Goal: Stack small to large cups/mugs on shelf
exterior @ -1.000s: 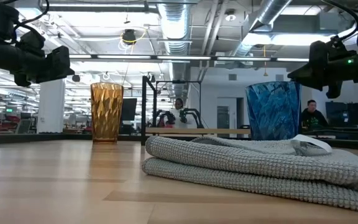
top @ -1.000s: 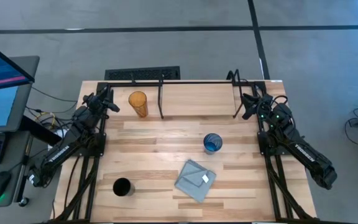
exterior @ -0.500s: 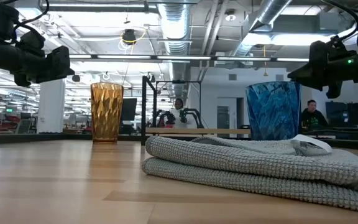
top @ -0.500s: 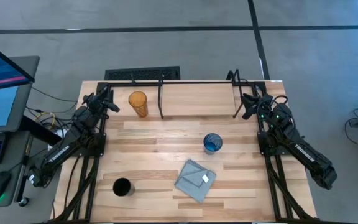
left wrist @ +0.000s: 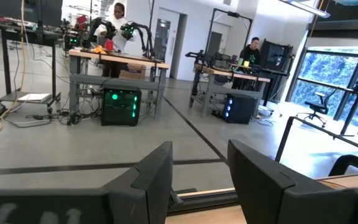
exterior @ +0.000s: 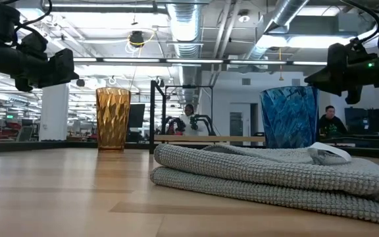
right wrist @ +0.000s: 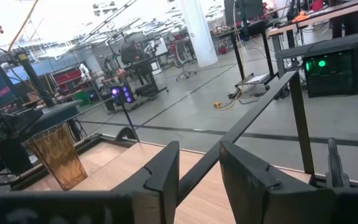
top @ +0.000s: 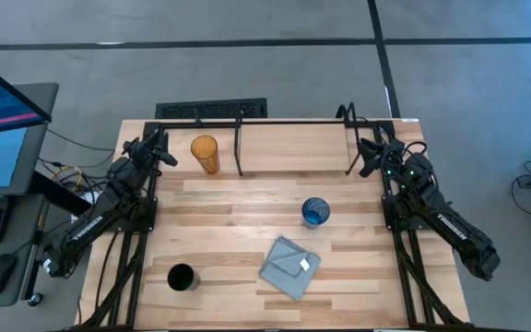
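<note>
Left gripper (top: 159,148) sits at the table's 10 o'clock corner, fingers (left wrist: 154,174) slightly parted, holding nothing. Right gripper (top: 369,152) sits at 2 o'clock, fingers (right wrist: 163,171) slightly parted, empty. Amber cup (top: 205,153) stands on the table at 11 o'clock. Blue cup (top: 315,212) stands on the table (top: 229,231) just right of centre. Black cup (top: 182,277) stands at 7 o'clock. Cloth (top: 289,266) lies at 6 o'clock.

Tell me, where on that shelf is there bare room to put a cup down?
The light wooden shelf is bare between its two black posts. Its left end is bare too: the amber tumbler stands on the table, beside the left gripper.
</note>
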